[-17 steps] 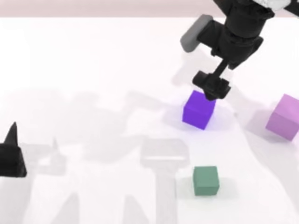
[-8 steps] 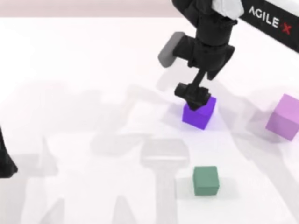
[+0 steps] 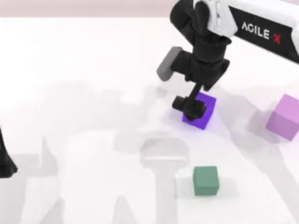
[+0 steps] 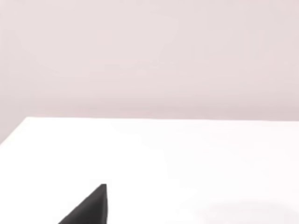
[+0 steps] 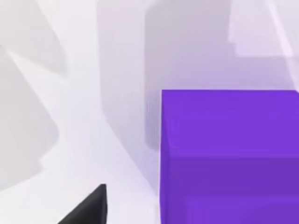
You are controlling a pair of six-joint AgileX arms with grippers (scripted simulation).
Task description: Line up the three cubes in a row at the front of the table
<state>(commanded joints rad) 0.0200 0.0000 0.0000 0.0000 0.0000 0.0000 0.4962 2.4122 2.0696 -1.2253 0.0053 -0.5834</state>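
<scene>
Claw (image 3: 189, 105) of right arm over purple cube (image 3: 203, 113); opening unclear.

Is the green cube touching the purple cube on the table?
No, in the top view the green cube sits apart from the purple cube, with bare table between.

Right gripper (image 3: 189, 106) overlaps the near-left top corner of the matte deep violet-purple cube (image 3: 202, 112) in the top view, hiding that corner; whether its fingers are spread or closed cannot be told. In the right wrist view the violet cube (image 5: 229, 154) is cut off by the picture's edges, and only one dark fingertip (image 5: 88, 207) shows, probably the right arm's own. The pale lilac-pink matte cube (image 3: 283, 116) is clipped at the top view's right edge. The left gripper (image 3: 4, 158) is mostly out of frame at the left edge; the left wrist view shows just one dark fingertip (image 4: 88, 207).
</scene>
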